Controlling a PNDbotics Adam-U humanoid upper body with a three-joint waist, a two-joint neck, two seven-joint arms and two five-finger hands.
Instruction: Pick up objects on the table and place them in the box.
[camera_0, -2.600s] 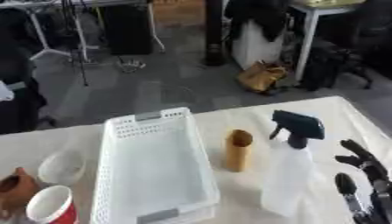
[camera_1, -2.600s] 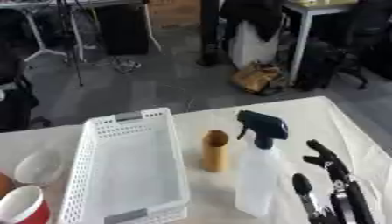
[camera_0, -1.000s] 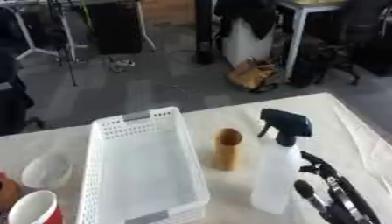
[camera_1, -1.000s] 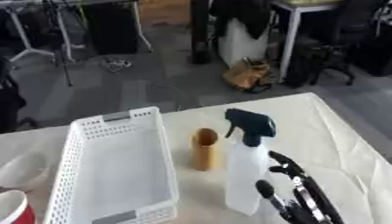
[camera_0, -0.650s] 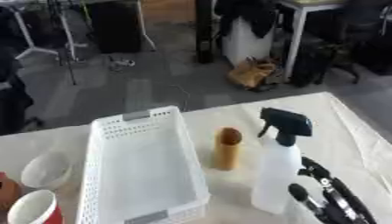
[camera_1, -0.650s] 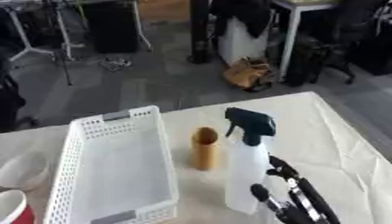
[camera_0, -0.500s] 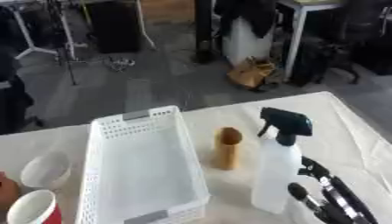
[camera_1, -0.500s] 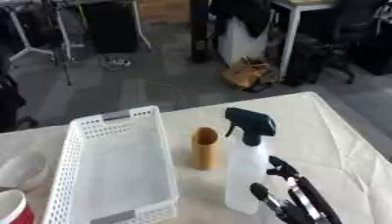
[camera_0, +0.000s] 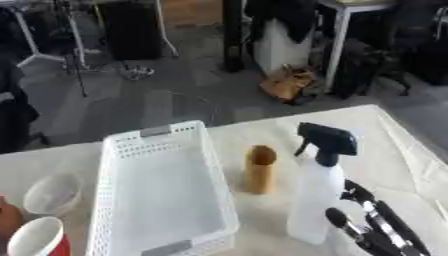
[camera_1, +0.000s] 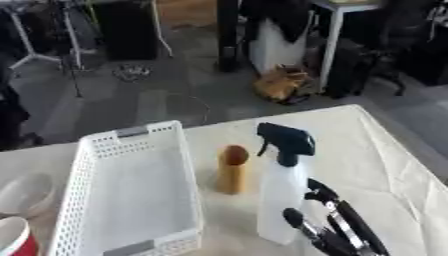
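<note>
spray bottle stands just beside right hand, w/ brown tube between it & white basket; basket top open.

Only the right hand is showing — it is looking black and shiny, with long thin fingers ending in round tips. Small silver bits are glinting along them, like little metal joints.
</note>
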